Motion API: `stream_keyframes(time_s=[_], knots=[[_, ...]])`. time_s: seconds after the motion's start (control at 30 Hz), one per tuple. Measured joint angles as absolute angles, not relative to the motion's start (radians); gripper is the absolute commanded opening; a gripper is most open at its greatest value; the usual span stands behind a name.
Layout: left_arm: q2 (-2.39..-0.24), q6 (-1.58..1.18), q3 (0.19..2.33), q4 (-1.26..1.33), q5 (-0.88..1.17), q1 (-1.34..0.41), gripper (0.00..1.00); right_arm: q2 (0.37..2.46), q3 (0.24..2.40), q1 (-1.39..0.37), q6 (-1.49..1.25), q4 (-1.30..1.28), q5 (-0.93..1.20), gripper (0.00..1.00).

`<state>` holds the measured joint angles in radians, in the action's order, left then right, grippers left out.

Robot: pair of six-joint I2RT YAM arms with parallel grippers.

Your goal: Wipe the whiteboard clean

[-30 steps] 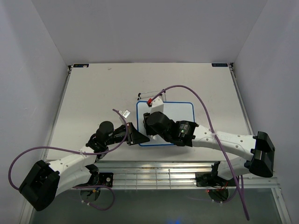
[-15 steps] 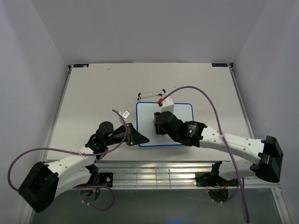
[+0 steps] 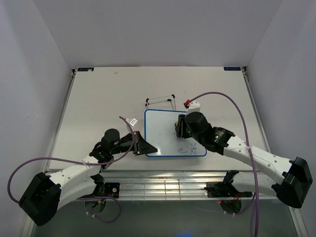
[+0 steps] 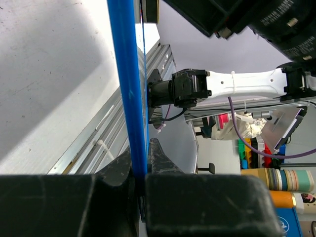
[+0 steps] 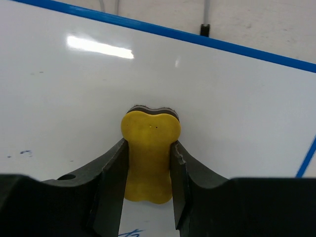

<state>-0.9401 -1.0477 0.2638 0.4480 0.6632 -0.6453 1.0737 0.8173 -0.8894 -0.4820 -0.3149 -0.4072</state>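
The whiteboard (image 3: 162, 134) is held up over the table's middle, white with a thin blue frame. Blue handwriting (image 3: 190, 148) sits near its front right corner. My left gripper (image 3: 146, 147) is shut on the board's front left frame edge; in the left wrist view (image 4: 140, 165) the jaws pinch the blue frame (image 4: 126, 94). My right gripper (image 3: 178, 127) is over the board's right half. In the right wrist view it (image 5: 149, 165) is shut on a yellow eraser (image 5: 150, 148), whose dark pad is pressed onto the white surface (image 5: 89, 98).
A thin wire stand (image 3: 161, 100) lies just behind the board; its foot shows in the right wrist view (image 5: 205, 27). An aluminium rail (image 3: 168, 183) runs along the table's near edge. White walls close in the table at the left, right and back.
My right gripper has slid with the eraser from the board's upper left to its right half. The blue handwriting at the front right has come into view. The left gripper has not moved.
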Motion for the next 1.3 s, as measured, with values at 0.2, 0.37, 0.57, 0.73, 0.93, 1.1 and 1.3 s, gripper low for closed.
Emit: stream_keyframes(time_s=[0.2, 0.37, 0.57, 0.73, 0.93, 1.1, 1.3], knots=[[-0.957, -1.052, 0.273, 0.429, 0.667, -0.645, 0.00, 1.174, 0.874, -1.045, -0.492, -0.233, -0.394, 0.27], [-0.963, -1.063, 0.278, 0.395, 0.661, -0.645, 0.00, 1.256, 0.900, -1.146, -0.508, -0.134, -0.415, 0.27], [-0.962, -1.073, 0.278, 0.387, 0.662, -0.644, 0.00, 1.219, 0.831, -1.110, -0.529, -0.052, -0.407, 0.27], [-0.949, -1.073, 0.282, 0.389, 0.677, -0.644, 0.00, 1.047, 0.670, -0.895, -0.533, -0.044, -0.350, 0.27], [-0.941, -1.071, 0.284, 0.388, 0.677, -0.644, 0.00, 1.002, 0.620, -0.775, -0.505, -0.055, -0.307, 0.26], [-0.970, -1.069, 0.288, 0.380, 0.673, -0.644, 0.00, 1.052, 0.636, -0.810, -0.516, -0.050, -0.294, 0.25], [-1.004, -1.058, 0.318, 0.366, 0.663, -0.643, 0.00, 1.149, 0.744, -1.042, -0.559, -0.026, -0.337, 0.25]])
